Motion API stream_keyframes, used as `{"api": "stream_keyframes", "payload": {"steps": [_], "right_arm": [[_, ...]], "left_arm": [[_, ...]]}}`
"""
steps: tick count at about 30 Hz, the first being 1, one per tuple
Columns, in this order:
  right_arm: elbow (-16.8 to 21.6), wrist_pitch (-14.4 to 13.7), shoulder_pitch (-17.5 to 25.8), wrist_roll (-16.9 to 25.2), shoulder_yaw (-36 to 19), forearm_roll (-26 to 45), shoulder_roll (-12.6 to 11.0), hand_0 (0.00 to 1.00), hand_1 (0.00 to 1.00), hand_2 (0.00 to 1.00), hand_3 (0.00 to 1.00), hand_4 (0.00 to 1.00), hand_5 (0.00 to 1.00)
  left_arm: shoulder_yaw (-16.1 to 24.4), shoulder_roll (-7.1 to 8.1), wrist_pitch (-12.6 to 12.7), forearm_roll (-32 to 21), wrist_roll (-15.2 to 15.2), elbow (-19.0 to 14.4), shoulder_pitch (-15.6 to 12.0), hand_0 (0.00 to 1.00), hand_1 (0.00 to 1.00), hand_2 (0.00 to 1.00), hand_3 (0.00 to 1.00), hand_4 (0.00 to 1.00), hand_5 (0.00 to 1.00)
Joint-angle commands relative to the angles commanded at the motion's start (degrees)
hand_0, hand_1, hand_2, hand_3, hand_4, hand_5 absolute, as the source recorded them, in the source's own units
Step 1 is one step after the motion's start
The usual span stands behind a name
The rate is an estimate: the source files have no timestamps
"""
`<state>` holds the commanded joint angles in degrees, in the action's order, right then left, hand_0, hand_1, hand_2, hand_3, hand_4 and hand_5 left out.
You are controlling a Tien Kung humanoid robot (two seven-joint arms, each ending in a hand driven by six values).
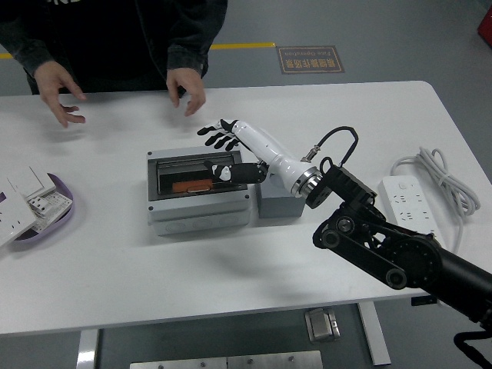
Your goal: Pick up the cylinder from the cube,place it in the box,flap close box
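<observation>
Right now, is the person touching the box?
No. Both of the person's hands are lifted clear at the table's far side, well apart from the box.

Right robot hand (pixel 225 147) extended, fingers spread, holding nothing

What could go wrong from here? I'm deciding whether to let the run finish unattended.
The right hand hovers with fingers spread over the back edge of the grey box, thumb above the lid; a sideways sweep could shove the box or the grey cube beside it. The lid looks down over the orange cylinder, but whether it is fully seated cannot be told. The person's hands are off the box, so nothing braces it.
</observation>
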<state>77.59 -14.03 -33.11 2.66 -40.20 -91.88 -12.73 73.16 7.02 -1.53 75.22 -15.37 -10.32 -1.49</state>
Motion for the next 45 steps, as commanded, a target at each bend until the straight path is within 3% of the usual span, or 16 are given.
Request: {"api": "stream_keyframes", "payload": {"steps": [8,17,23,29,45], "right_arm": [[5.6,-1.2,10.2,2.2,-14.1,-1.8,0.6,0.554,0.589,0.628,0.714,0.647,0.212],[7.0,-1.2,21.9,5.0,-28.6,1.2,3.1,0.555,0.593,0.628,0.705,0.648,0.215],[7.3,-1.4,25.2,6.1,-35.9,2.2,3.7,0.581,0.596,0.629,0.698,0.627,0.234],[7.8,-1.5,26.5,7.1,-39.3,3.2,3.4,0.594,0.6,0.63,0.693,0.624,0.242],[8.8,-1.9,27.1,7.8,-39.7,1.9,3.0,0.616,0.608,0.628,0.686,0.618,0.252]], "left_arm": [[-1.7,-0.09,0.5,-2.0,0.1,-0.1,-1.5,0.597,0.58,0.556,0.604,0.667,0.26],[-2.5,-0.16,0.8,-3.1,0.2,-0.2,-2.7,0.597,0.58,0.556,0.604,0.666,0.26],[-1.9,-0.4,0.5,-2.6,0.4,-0.2,-2.4,0.597,0.582,0.557,0.603,0.666,0.26],[-1.4,-0.5,0.4,-2.0,0.1,-0.4,-2.4,0.597,0.582,0.557,0.604,0.667,0.26],[-0.7,-1.03,0.2,-1.3,-0.2,-0.7,-2.7,0.598,0.58,0.557,0.603,0.667,0.261]]}}
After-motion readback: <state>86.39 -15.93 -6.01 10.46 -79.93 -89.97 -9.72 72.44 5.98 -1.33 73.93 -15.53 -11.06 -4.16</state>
